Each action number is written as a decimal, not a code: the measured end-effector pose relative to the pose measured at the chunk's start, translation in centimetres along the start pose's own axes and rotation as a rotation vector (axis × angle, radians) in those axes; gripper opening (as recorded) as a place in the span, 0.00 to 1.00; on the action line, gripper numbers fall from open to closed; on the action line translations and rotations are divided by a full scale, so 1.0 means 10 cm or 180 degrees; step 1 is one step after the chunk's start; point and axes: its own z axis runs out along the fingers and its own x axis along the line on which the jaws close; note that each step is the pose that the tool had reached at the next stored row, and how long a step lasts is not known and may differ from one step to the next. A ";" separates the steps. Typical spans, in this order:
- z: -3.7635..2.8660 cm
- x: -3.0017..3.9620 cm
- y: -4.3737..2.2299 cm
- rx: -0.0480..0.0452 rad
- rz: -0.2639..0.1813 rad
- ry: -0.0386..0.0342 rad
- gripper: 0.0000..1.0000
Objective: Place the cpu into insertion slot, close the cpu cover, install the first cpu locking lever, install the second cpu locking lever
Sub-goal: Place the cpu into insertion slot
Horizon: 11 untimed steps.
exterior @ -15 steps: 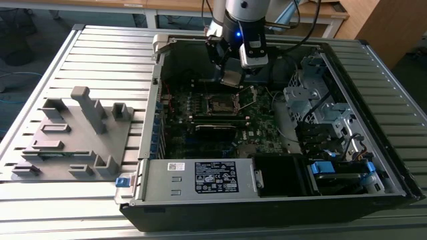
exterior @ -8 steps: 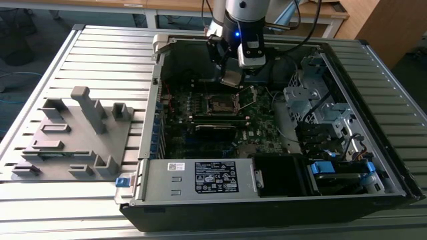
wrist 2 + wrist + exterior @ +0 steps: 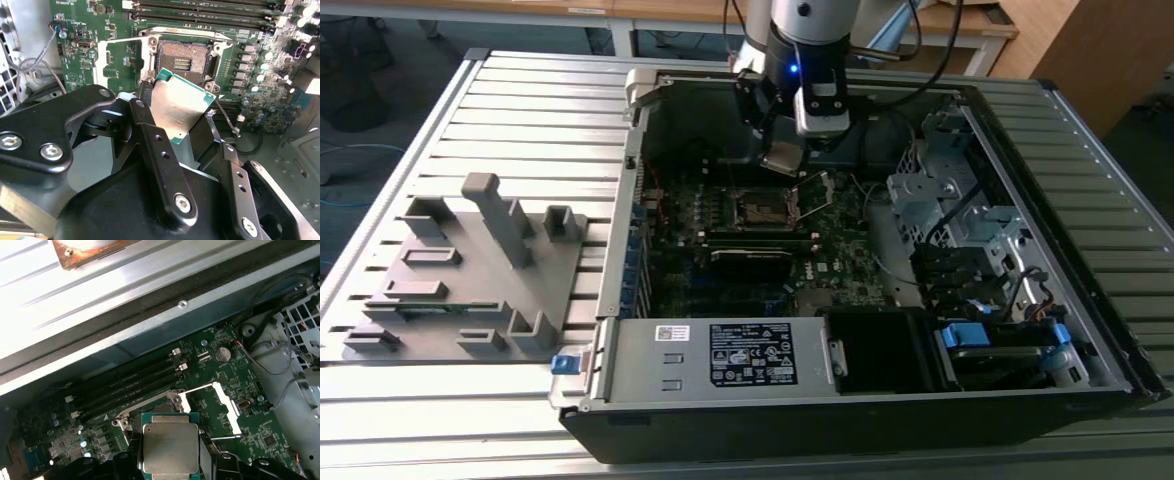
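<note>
table: slatted metal, carrying everything here.
grey fixture: at the exterior view's left, lying on the table beside the computer case.
motherboard: face up inside the open case.
insertion slot: uncovered, near the middle of the motherboard. In the second wrist view its pin field is bare.
claw: mine, hanging over the motherboard just past the insertion slot, slightly toward the exterior view's right of it. It is clamped on the cpu.
cpu: gripped between my fingers by two opposite edges, with the dull metal top showing in both wrist views. It is held clear above the insertion slot, not seated. In the second wrist view one green corner points at the slot's near rim.
cpu cover: swung open, standing up along the slot's edge on the exterior view's right, just below my claw.
drive cage: silver metal at the exterior view's right, well apart from the cpu.
</note>
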 end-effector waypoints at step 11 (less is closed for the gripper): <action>0.010 -0.001 -0.001 -0.0005 0.0298 -0.0027 0.54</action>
